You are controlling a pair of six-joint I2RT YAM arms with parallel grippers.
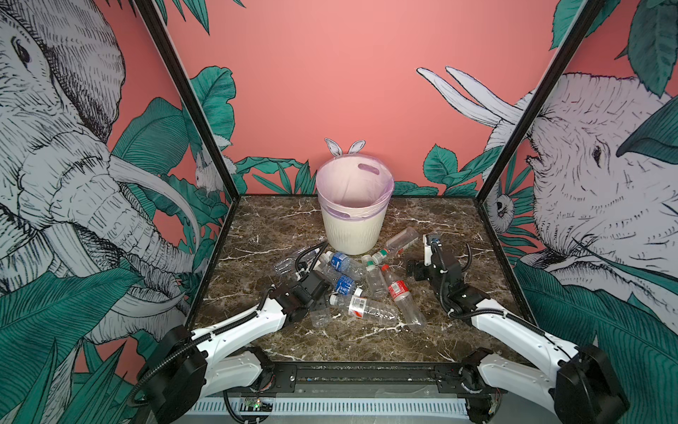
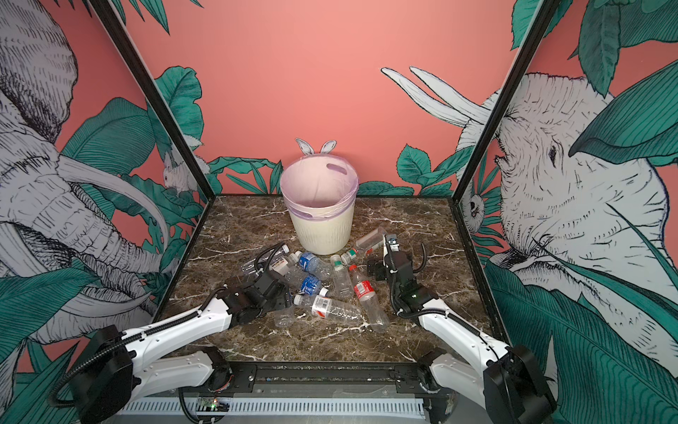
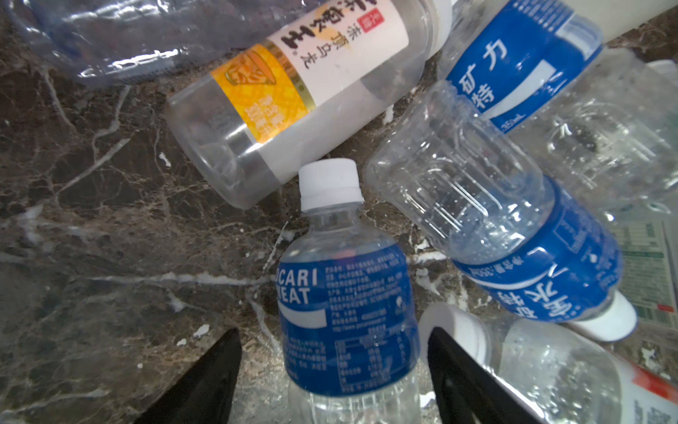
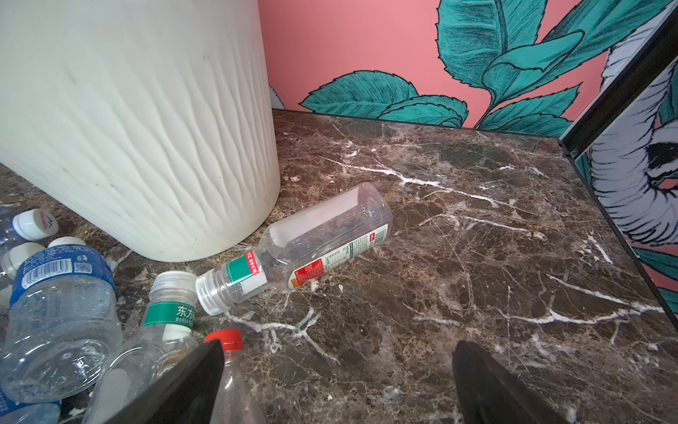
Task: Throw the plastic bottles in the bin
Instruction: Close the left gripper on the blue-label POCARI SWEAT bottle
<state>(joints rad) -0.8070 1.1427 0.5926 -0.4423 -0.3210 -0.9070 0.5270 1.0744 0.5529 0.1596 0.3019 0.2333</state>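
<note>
Closing on the blue-labelled bottle (image 3: pixel 348 286) looks to us like the step in hand. The left gripper (image 3: pixel 334 332) sits low over the marble table (image 3: pixel 91 220) with its black fingers (image 3: pixel 462 374) apart and the bottle lying between them, its own white top pointing away from the wrist. We see bare table between one finger and the label, while the other finger stands almost against the bottle, so we judge that nothing is clamped yet. To do this well we would centre the jaws first, since a one-sided squeeze could roll the round, light bottle out sideways. We would also mind the neighbour's cap (image 3: pixel 455 330), which lies just beside the nearer finger and could get pinched along with our target. Thin clear plastic will likely give under pressure, so a grip across the labelled belly seems safer to us than one near the neck. The rest of the plastic bottles (image 1: pixel 352 282) lie heaped on the table in front of the bin (image 1: pixel 350 235), which stands upright at the back with its lilac liner (image 1: pixel 352 213) folded over the rim. As far as both top views show, we see no bottle inside it. The right gripper (image 4: pixel 339 345) hovers with its fingers spread wide and empty, a red-capped bottle (image 4: pixel 225 339) just beside one of them.
</note>
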